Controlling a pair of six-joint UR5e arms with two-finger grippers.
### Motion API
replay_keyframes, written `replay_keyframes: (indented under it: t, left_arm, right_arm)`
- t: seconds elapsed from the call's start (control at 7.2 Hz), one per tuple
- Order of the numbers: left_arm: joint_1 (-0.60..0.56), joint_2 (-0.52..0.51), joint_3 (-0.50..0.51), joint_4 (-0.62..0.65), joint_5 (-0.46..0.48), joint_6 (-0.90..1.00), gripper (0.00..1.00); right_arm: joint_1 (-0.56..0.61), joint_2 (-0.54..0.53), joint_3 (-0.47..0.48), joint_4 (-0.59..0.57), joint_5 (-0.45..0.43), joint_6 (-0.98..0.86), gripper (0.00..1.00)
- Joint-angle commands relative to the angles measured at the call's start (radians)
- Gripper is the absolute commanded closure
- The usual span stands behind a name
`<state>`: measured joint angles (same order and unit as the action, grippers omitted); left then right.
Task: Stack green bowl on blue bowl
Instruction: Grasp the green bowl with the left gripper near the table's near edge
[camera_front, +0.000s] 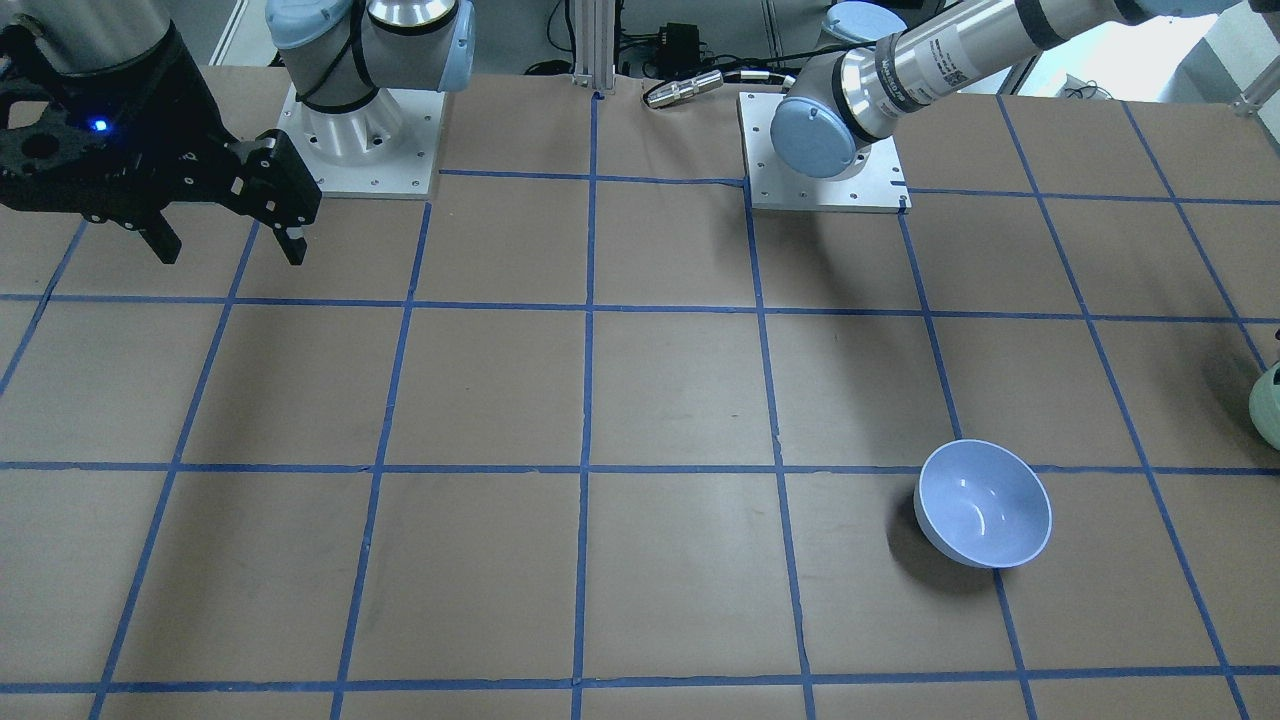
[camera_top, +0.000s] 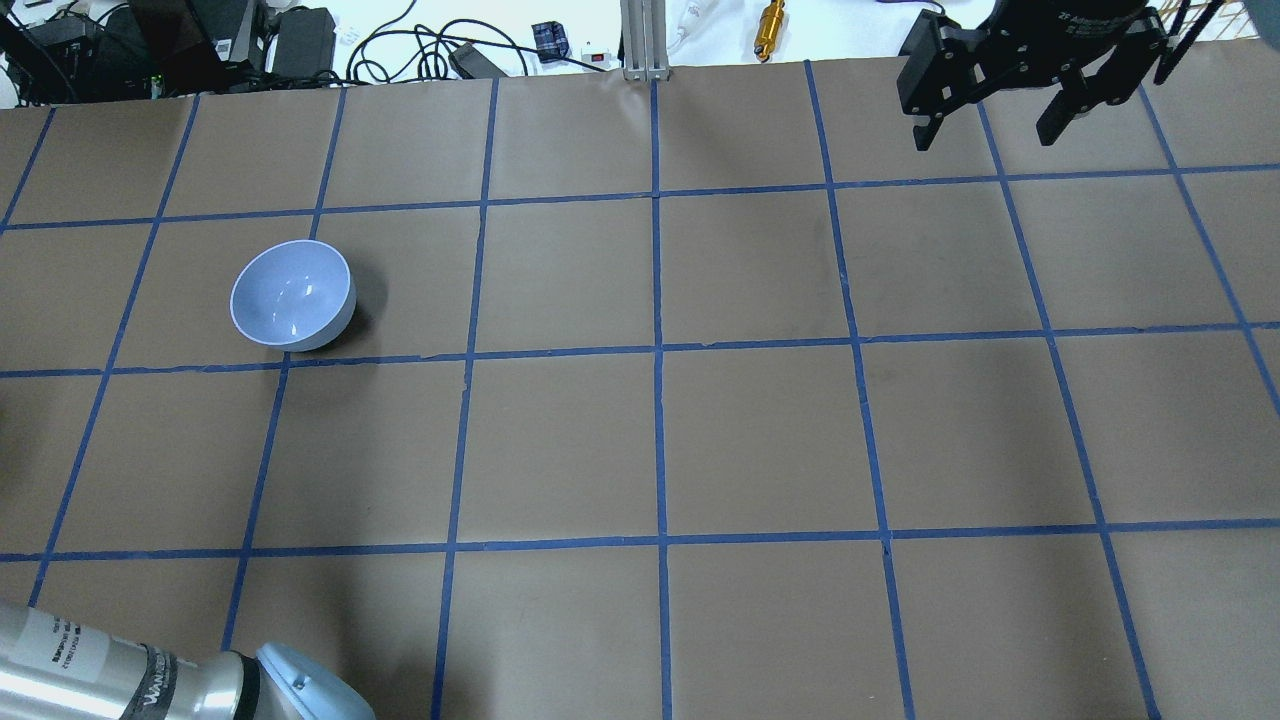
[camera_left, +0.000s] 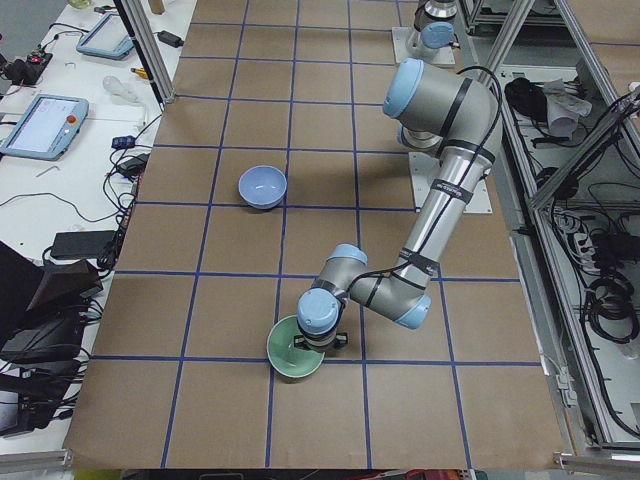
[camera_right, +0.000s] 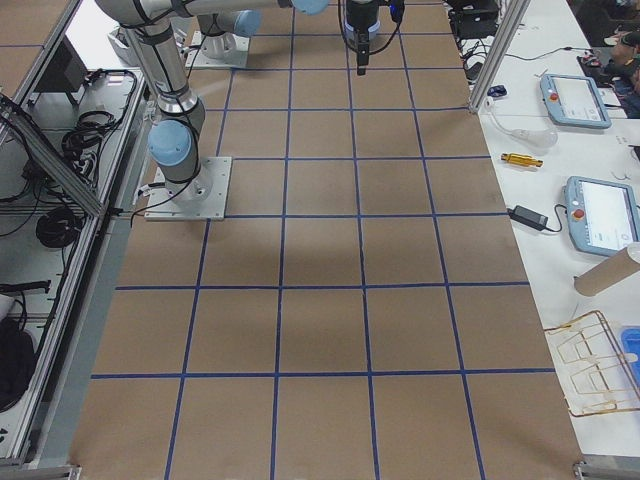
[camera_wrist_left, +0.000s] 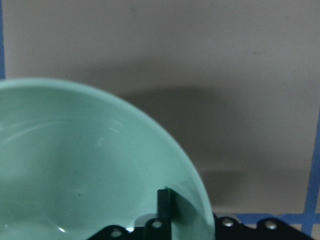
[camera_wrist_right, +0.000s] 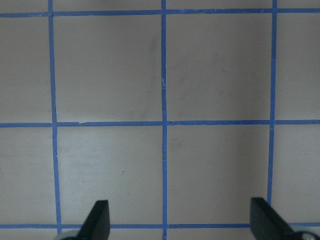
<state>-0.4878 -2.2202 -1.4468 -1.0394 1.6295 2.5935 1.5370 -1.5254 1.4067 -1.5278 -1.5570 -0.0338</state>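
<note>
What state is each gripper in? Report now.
Left gripper: nearly closed, cannot tell whether it is moving; one finger inside the green bowl.
Right gripper: open, empty.

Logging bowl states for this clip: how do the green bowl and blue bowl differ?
Colour: the green bowl is mint, the blue bowl lavender. Contact: the left tool has a finger inside the green bowl; nothing touches the blue bowl. Place: the green bowl lies nearer the table's left end than the blue bowl. Both are round, glossy, open side up and similar in size.

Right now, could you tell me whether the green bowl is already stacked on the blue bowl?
No, the blue bowl sits empty, and the green bowl lies apart from it.
</note>
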Motion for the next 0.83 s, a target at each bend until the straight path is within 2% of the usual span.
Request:
replay_keyframes:
  t: [0.0,0.28,0.69]
  left_arm:
    - [-0.011,0.064,0.008,-0.025,0.007,-0.007,1.0]
    - [-0.07,0.179,0.01,-0.114,0.0,-0.054,1.0]
    - [-0.271,0.333,0.01,-0.215,-0.019,-0.192,1.0]
  right_arm:
    - [0.0,0.001,0.0,0.0,0.002,0.0,0.0]
    - [0.0,-0.001,0.0,0.0,0.002,0.0,0.0]
    - [0.0,-0.001,0.0,0.0,0.002,0.002,0.0]
